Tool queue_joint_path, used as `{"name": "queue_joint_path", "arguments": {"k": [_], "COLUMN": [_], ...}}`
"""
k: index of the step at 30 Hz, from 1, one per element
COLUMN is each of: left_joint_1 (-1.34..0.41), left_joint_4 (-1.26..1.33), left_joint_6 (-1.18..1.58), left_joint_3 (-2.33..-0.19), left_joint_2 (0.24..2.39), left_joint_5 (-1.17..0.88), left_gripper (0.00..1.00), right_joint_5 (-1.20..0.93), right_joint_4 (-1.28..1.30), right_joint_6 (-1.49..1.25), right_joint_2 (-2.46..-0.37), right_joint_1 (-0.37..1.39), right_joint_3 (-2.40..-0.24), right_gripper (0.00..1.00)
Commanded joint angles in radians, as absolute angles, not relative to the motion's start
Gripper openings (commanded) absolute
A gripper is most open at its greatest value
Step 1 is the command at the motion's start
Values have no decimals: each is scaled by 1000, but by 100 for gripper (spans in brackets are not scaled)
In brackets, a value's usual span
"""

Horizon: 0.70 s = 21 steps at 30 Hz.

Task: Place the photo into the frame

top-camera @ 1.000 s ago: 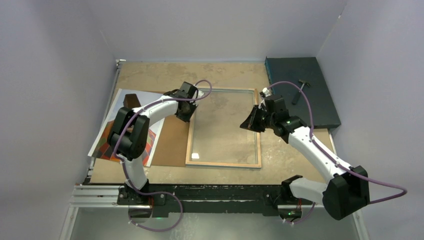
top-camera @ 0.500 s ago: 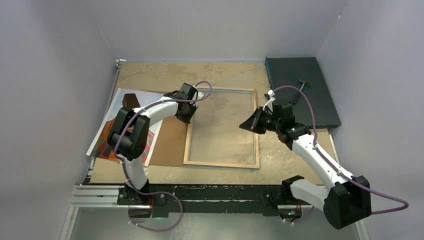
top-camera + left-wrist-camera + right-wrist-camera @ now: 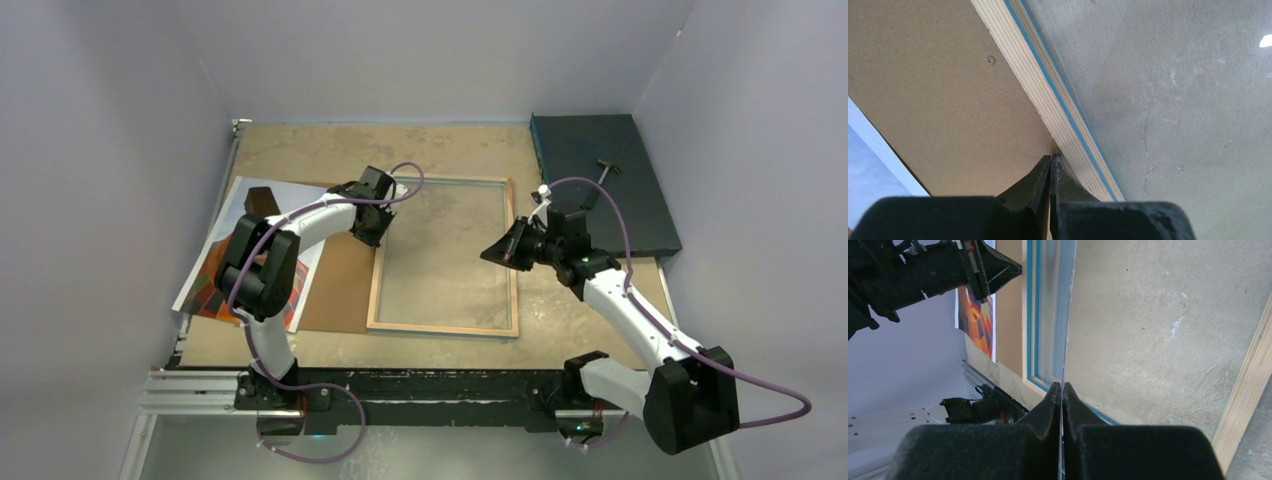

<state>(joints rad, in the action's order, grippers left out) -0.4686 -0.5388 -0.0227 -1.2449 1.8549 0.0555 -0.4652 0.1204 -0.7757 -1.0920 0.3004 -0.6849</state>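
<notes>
The frame lies back up on the table, pale wood showing, with a blue inner edge in the left wrist view. My left gripper is shut and empty, its tips against the frame's outer left rail on the brown backing board. My right gripper is shut on the right edge of a thin clear pane and holds that edge raised over the frame's opening. The photo lies picture up at the far left, partly on the backing board and under the left arm.
A dark teal slab with a small hammer lies at the back right. Grey walls close in on both sides and at the back. The metal base rail runs along the near edge.
The frame has slid slightly left. My right gripper has stayed nearly in place while holding the pane edge. The left gripper has stayed at the frame's left rail.
</notes>
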Motion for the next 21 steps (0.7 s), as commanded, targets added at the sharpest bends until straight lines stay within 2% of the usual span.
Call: {"name": "queue_joint_path", "arguments": {"k": [1,14,21], "left_joint_1": [-466,-468,-463], "left_joint_4": [-517,-517,-550], "left_joint_6": [-35,-25,-20], "left_joint_3": [-1232,-1255,-1293], "left_joint_2": [1842,1851,1811], "left_joint_5": [43,29,19], "left_gripper": [0,0,0], "right_joint_5": [-538,-682,-559], "right_joint_4": [50,-57,102], "right_joint_6": [-794,-931,-877], "right_joint_2": [-1086,-1089,-1059], "right_joint_1": [300,278,266], "right_joint_3": [-696,-690,-826], "right_gripper": [0,0,0]}}
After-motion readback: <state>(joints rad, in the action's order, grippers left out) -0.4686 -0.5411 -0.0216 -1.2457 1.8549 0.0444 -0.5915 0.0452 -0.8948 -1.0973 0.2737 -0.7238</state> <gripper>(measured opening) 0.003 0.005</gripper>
